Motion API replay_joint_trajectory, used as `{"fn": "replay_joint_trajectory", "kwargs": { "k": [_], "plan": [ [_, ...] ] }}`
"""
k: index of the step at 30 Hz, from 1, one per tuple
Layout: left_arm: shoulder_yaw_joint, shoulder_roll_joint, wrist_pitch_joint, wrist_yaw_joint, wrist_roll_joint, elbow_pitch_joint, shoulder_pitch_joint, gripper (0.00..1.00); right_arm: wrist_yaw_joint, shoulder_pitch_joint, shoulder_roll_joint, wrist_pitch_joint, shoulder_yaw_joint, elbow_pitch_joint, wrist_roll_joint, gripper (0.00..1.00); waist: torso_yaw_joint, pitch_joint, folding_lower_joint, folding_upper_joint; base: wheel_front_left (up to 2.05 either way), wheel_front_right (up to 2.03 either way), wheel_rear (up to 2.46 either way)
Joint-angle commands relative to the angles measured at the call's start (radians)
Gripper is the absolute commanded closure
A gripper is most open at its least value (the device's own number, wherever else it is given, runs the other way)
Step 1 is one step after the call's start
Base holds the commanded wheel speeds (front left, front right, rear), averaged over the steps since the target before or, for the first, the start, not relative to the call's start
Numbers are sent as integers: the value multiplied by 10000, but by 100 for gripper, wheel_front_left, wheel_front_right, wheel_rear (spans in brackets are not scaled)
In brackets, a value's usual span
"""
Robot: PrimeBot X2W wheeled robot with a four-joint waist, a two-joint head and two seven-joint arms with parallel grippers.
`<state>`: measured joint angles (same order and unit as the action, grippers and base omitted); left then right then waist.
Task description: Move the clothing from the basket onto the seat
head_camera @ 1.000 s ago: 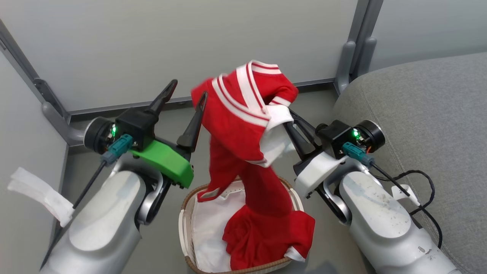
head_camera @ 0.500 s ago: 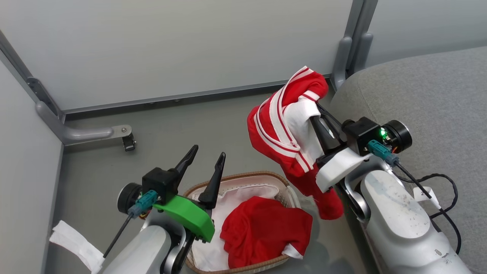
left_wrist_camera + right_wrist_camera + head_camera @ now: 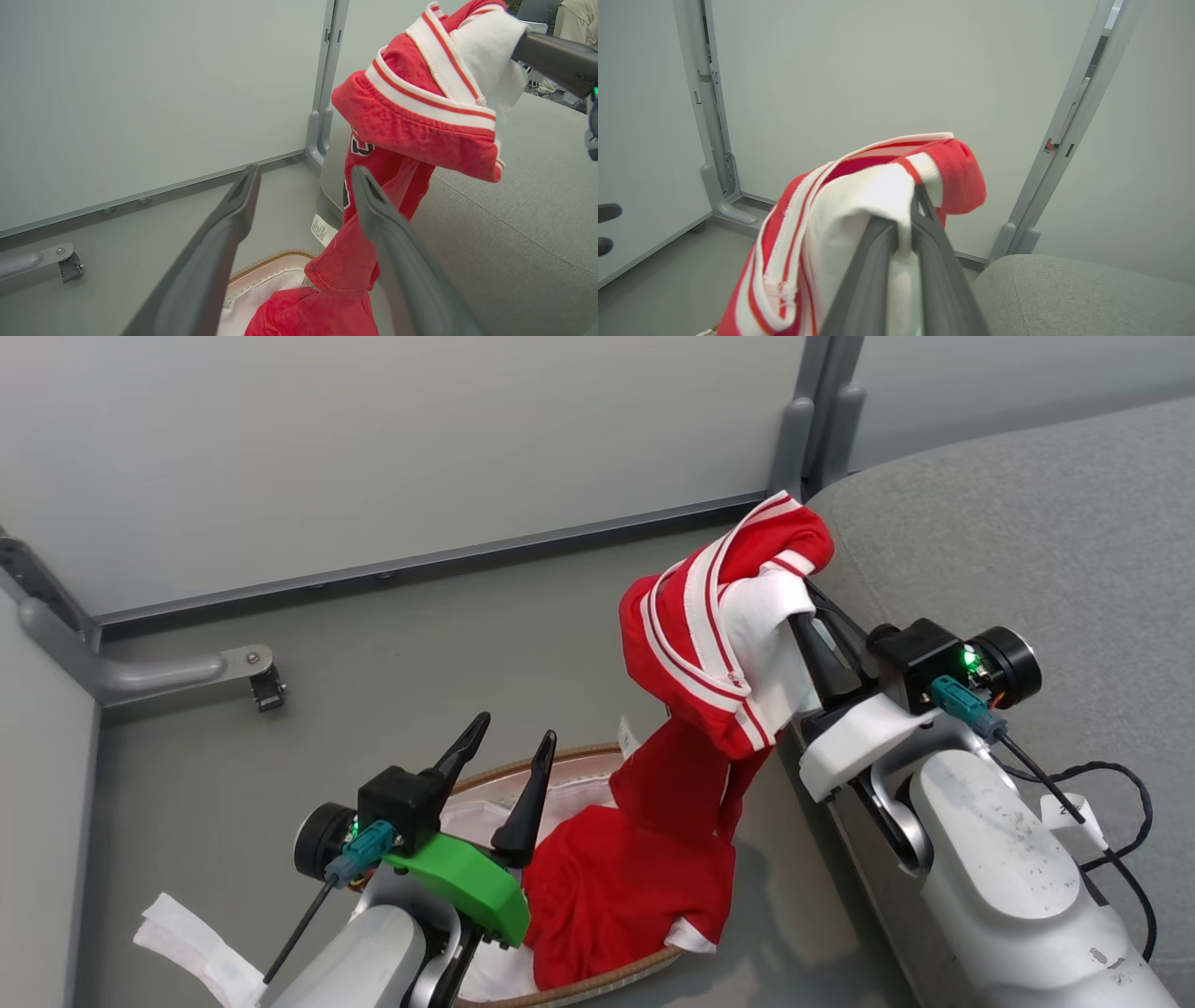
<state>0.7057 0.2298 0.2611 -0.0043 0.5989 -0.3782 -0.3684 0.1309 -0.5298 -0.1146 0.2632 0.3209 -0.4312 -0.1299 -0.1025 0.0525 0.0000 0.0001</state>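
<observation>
- The right gripper (image 3: 812, 621) is clamped on the red jersey with white stripe trim (image 3: 695, 644), high above the right end of the small white perforated basket with a brown woven rim (image 3: 574, 775).
- The jersey's tail seems to touch the plainer red garment (image 3: 616, 896) lying in the basket, so I'd lift higher before swinging.
- The large grey woven seat (image 3: 1008, 523) stands just right of the basket, with a black cable (image 3: 1041, 777) trailing over it.
- The left gripper (image 3: 515, 728) hangs spread and empty over the basket's left end.
</observation>
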Motion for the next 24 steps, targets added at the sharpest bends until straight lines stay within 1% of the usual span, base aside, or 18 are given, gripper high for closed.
{"fn": "replay_joint_trajectory", "kwargs": {
  "k": [1, 9, 15, 19, 24],
  "plan": [
    [-65, 8, 40, -17, -131, 3, 27, 0, -3, -69, -105, 24, -48, 81, 93, 100, -468, 238, 0, -1, 0, 0, 0],
    [-90, -95, 43, -77, -325, 115, -288, 0, -6, -103, -329, 24, -476, 455, 122, 100, -1808, 838, 0, -1, 0, 0, 0],
    [-3, -167, 46, -135, -508, 205, -508, 0, -6, 80, -270, 24, -921, 658, 263, 100, -2765, 1287, 0, -1, 0, 0, 0],
    [108, -242, 35, -178, -658, 229, -660, 0, -6, 206, -187, 24, -1111, 774, 303, 100, -3172, 1516, 0, -1, 0, 0, 0],
    [237, -337, 35, -167, -799, 241, -832, 0, -6, 280, -172, 23, -1279, 897, 319, 100, -3313, 1774, 0, -1, 0, 0, 0]
  ]
}}
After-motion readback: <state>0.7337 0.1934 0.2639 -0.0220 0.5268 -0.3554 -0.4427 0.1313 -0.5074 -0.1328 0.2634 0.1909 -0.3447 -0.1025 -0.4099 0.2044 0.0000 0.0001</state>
